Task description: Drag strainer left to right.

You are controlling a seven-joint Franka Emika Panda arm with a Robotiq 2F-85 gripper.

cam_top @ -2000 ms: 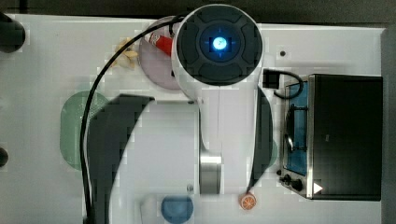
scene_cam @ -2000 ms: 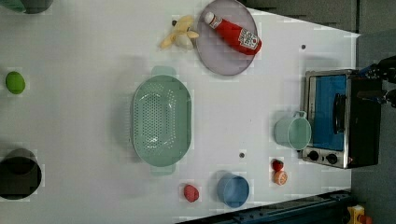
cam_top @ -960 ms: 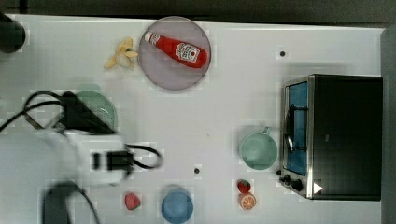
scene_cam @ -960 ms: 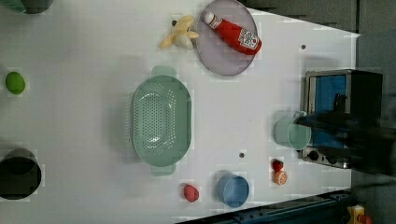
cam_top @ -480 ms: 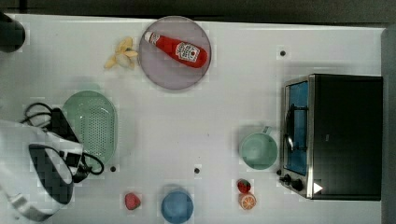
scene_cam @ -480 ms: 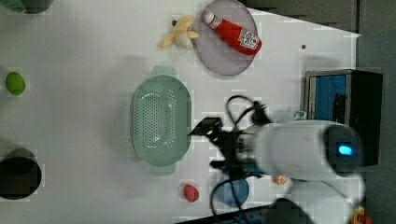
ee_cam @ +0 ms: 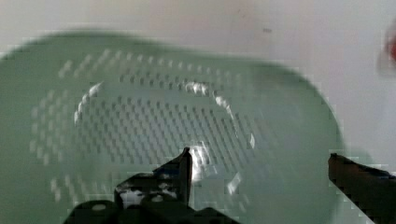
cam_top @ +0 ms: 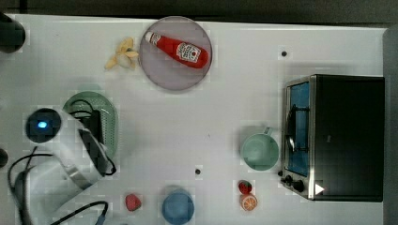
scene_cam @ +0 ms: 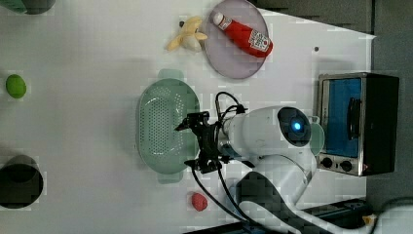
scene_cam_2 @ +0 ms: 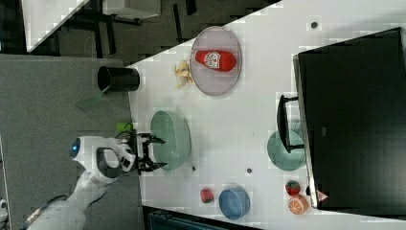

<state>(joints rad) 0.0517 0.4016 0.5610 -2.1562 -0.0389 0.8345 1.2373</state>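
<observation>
Counter (cam_top: 234,103): one, white. Its far and right edges are seen in the top view; a dark floor strip beyond its edge is added by the right view.

Arm (scene_cam: 272,134): one, white. Much of the strainer is covered by it in the top view, and part of the basket is hidden in the left view.

Toaster oven (cam_top: 338,136): one, black with a blue-lit door, set against the top view's right edge of the counter.

Plate (cam_top: 164,70): one, round, grey, with one red ketchup bottle (cam_top: 177,49) lying on it.

Strainer (scene_cam: 163,126): one, pale green, oblong, lying near the top view's left edge of the counter. Bare counter is shown between it and the mug in the top view. Its perforated centre is shown up close in the wrist view.

Mug (cam_top: 259,151): one, mint green, just beside the oven door.

Black cups: two, one (scene_cam: 19,181) at the left view's lower left, one (cam_top: 10,33) at the top view's upper left corner.

Blue bowl (cam_top: 178,205): one, near the top view's bottom edge.

Gripper (scene_cam: 192,145): one; the jaws are spread wide over the strainer's rim, nothing clamped, as seen in the left view.

Small items: one banana (cam_top: 121,54), one lime (scene_cam: 16,86) shown in the left view, two strawberries (cam_top: 133,202) (cam_top: 244,187), one orange slice (cam_top: 248,202).
</observation>
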